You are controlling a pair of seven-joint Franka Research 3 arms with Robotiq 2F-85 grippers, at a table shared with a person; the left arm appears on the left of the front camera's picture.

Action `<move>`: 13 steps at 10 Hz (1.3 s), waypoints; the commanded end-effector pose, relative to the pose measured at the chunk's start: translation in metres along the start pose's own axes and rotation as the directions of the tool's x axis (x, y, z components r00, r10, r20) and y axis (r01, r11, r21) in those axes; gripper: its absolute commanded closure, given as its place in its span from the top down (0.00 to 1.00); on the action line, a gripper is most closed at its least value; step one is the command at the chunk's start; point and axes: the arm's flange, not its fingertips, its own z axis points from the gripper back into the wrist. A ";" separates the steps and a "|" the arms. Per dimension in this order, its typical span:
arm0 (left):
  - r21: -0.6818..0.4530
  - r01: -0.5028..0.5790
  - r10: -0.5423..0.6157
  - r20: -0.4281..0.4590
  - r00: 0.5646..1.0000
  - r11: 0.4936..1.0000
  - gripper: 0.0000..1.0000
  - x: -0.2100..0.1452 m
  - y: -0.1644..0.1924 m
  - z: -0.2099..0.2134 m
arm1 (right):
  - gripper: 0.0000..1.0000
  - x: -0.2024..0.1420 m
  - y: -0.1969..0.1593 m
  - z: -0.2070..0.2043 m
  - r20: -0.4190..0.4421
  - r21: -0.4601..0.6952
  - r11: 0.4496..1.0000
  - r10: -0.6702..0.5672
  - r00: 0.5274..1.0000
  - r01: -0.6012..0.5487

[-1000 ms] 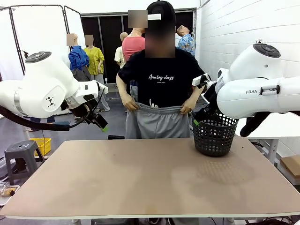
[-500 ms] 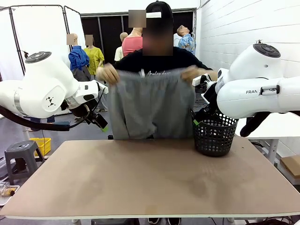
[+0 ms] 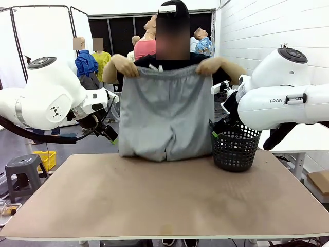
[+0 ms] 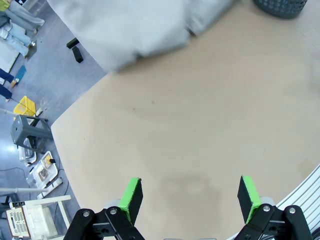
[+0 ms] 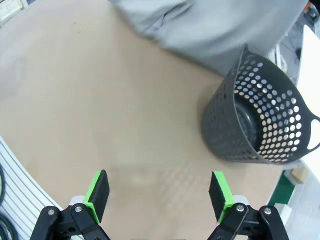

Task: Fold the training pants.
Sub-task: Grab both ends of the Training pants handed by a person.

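Note:
At the far side of the table, a person's two hands hold the light grey training pants (image 3: 165, 116) up by the gathered waistband. The legs hang straight down and their hems rest at the table's far edge (image 3: 154, 157). My left gripper (image 3: 110, 137) hovers left of the pants, above the tabletop, and is apart from them. In the left wrist view it (image 4: 190, 197) is open above bare tabletop, with the pants (image 4: 135, 25) blurred at the top. My right gripper (image 3: 216, 131) hangs open in front of the basket's rim. In the right wrist view it (image 5: 159, 195) holds nothing, and the pants (image 5: 210, 30) lie beyond it.
A black mesh basket (image 3: 235, 149) stands at the table's far right, beside the pants' right leg; it also shows in the right wrist view (image 5: 260, 125). The brown tabletop (image 3: 164, 200) spreads bare in front. A grey stool (image 3: 23, 172) stands on the floor at left.
The person has lifted the pants from waist height to chest height and swung them forward, so the hems now touch the table's far edge. Neither arm has moved.

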 end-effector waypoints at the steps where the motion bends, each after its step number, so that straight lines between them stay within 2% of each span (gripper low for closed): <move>1: -0.001 0.004 -0.004 -0.001 1.000 1.000 1.00 -0.001 0.001 0.000 | 1.00 0.000 0.000 0.000 0.000 0.000 1.000 0.000 1.000 0.000; 13: -0.001 0.004 -0.004 -0.001 1.000 1.000 1.00 -0.001 0.001 0.000 | 1.00 0.000 0.000 0.000 0.000 0.000 1.000 0.000 1.000 0.000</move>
